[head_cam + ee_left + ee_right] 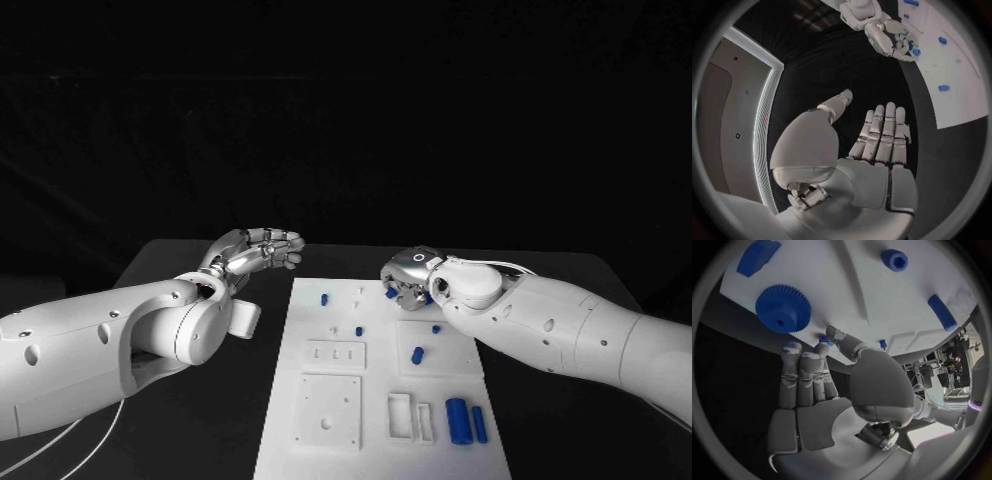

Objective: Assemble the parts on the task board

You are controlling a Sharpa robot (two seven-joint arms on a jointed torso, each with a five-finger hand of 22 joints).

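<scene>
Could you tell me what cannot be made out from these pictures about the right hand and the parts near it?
- Head view: the right hand covers the gear, so contact there is hidden.
- Right wrist view: the fingertips lie close by the blue gear; whether they touch it is unclear.
- Left wrist view: the board is cut off by the rim.

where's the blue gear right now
The gear lies on the board's far end, just beyond the right hand's fingertips, in the right wrist view.
</scene>
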